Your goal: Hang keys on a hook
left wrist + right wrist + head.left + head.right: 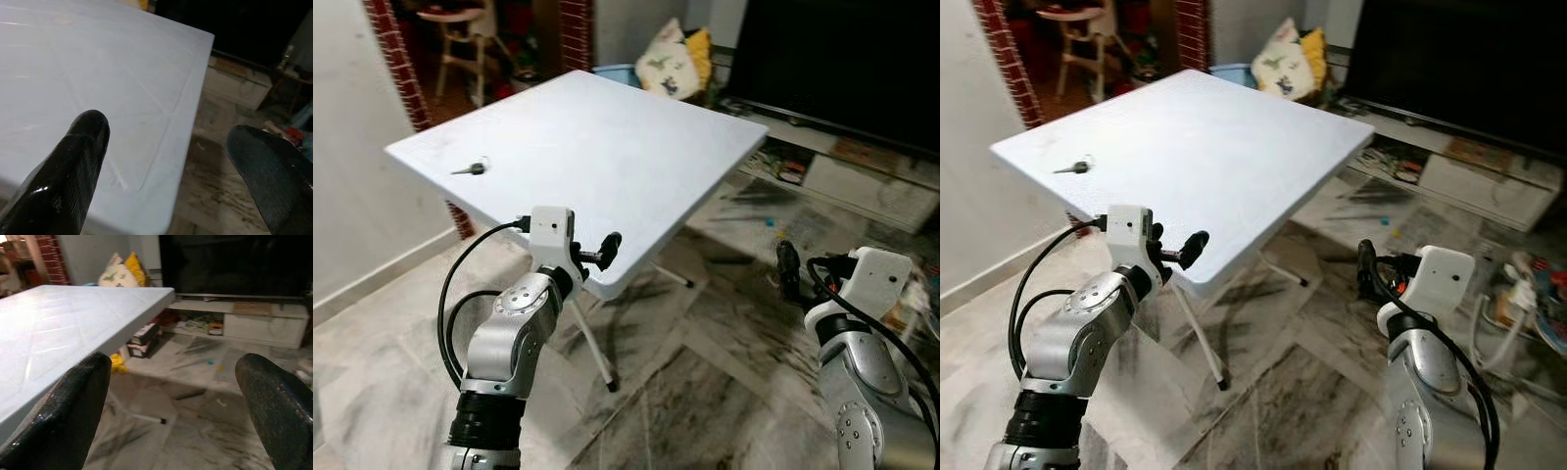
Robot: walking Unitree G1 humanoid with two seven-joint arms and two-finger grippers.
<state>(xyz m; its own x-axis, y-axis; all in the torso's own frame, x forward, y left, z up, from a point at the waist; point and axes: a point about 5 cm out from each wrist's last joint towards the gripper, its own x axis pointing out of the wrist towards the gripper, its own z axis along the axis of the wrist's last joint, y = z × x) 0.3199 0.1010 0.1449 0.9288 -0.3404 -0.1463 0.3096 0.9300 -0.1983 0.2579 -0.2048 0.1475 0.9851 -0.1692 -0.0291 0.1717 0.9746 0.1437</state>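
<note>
A living room with a marbled tile floor, a dark TV (842, 59) on a low stand, cushions (674, 59) and a brick pillar behind, holds a white folding desk (597, 147) set cornerwise to the robot. The keys (470, 168) lie on the desk close to its left corner, long axis roughly left to right as I see it, with a small ring at one end. The left gripper (604, 252) hovers at the desk's nearest corner, fingers spread and holding nothing; the keys lie ahead of it and to the left, well apart. The right gripper (787, 269) hangs over the floor off the desk's right side, fingers likewise spread and empty, and is much farther from the keys, so the left arm looks the better one to reach. No hook can be made out, and no writing or brand is legible anywhere.
</note>
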